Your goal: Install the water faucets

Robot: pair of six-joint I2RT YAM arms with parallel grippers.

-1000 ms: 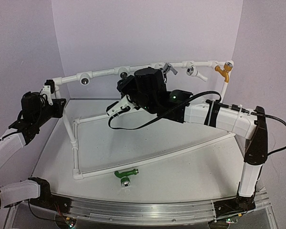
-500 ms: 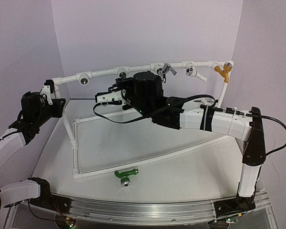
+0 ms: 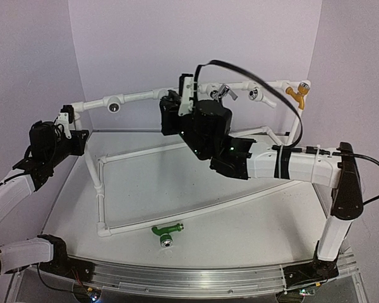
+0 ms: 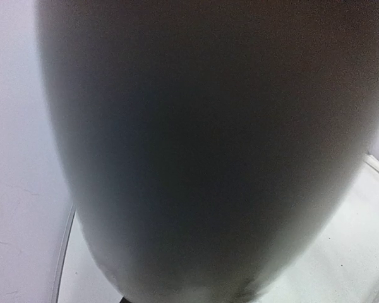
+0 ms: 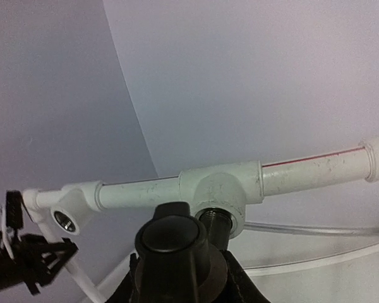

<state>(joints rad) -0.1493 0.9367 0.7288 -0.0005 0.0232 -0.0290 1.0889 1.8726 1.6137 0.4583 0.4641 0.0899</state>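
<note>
left wrist: most of view filled by a dark blurred mass (image 4: 202, 151), maybe an out-of-focus arm part | right wrist: dark faucet (image 5: 172, 243) cut by lower edge, its thread end hidden inside white tee (image 5: 221, 189) | top: left gripper (image 3: 64, 118) too small, jaws not readable; left arm (image 3: 6, 202) cut by left edge

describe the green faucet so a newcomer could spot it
On the table, find the white pipe frame. Just in front of its near pipe, close to the left corner, lies the green faucet. It is the only bright green piece, lying loose rather than mounted on the raised rear rail.
</note>
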